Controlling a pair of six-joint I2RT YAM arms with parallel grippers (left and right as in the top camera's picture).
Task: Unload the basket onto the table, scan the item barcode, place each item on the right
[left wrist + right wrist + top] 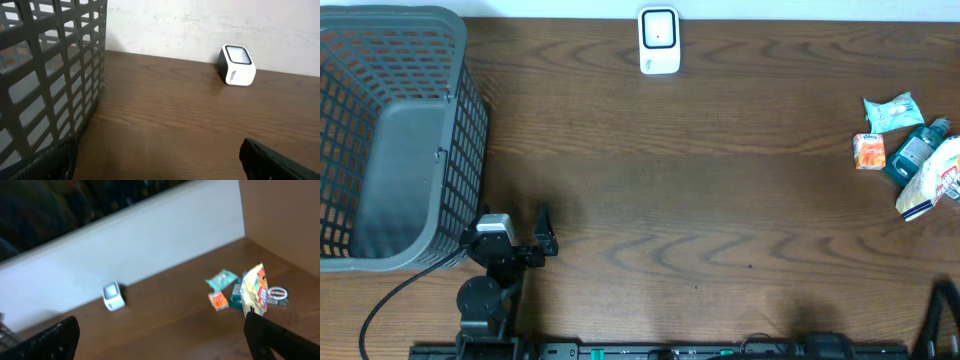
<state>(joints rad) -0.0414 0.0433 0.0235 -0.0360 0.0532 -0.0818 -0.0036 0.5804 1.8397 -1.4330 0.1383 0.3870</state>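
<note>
White scanner (237, 65), side lettering unreadable

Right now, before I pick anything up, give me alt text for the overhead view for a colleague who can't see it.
A white scanner stands at the far edge of a brown wooden table, with a small cluster of packaged items at the right edge. A grey basket fills the left side, the left gripper open beside it.

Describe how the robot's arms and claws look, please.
The left arm is black, with round joints, a light grey block near its black claw, and a black cable trailing from it. Of the right claw, only black fingers show.
</note>
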